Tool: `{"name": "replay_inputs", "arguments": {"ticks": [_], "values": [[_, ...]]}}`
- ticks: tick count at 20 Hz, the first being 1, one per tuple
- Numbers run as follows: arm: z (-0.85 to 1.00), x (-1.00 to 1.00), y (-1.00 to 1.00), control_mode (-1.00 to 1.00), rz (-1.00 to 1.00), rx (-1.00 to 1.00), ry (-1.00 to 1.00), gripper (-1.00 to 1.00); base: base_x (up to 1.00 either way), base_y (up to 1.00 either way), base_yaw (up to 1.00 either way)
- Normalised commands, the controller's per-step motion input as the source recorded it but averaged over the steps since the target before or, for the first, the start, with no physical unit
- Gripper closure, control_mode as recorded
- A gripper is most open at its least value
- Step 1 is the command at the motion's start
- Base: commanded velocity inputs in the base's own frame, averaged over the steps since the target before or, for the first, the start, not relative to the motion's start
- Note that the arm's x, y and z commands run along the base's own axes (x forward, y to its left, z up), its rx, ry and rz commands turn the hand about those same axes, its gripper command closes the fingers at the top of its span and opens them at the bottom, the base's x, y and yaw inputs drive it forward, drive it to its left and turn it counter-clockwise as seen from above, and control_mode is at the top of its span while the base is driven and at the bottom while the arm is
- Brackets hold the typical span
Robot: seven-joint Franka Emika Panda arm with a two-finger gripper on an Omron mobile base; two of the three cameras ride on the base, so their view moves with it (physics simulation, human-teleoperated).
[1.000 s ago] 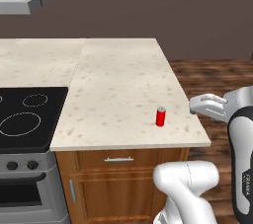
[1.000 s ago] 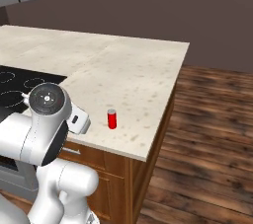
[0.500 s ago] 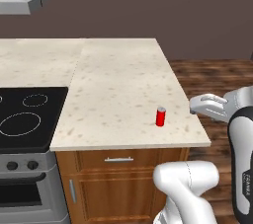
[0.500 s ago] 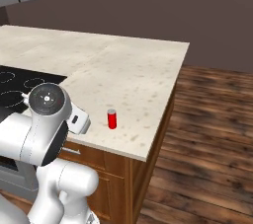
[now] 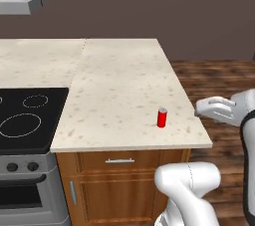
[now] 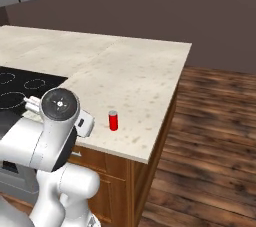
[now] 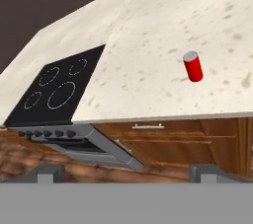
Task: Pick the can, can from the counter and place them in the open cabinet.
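We are seeing one bright red can standing upright on the counter, near its front edge and well right of the black stovetop. Our gripper is hanging back off the counter's front, jaws spread wide and holding nothing.
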Motion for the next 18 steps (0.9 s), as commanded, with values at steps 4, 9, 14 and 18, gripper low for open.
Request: {"name": "replay_inputs", "arguments": {"ticks": [4,9,14,18], "values": [[0.0,-0.29,-0.16,-1.0,0.37,0.01,-0.17,-1.0,0.0,0.0,0.0],[0.0,-0.16,-0.22,-1.0,0.4,-0.01,-0.16,-1.0,0.0,0.0,0.0],[-0.08,0.01,-0.31,-1.0,0.37,-0.01,-0.26,-1.0,0.0,0.0,0.0],[-0.22,0.19,-0.24,-1.0,0.33,0.0,-0.26,-1.0,0.0,0.0,0.0]]}}
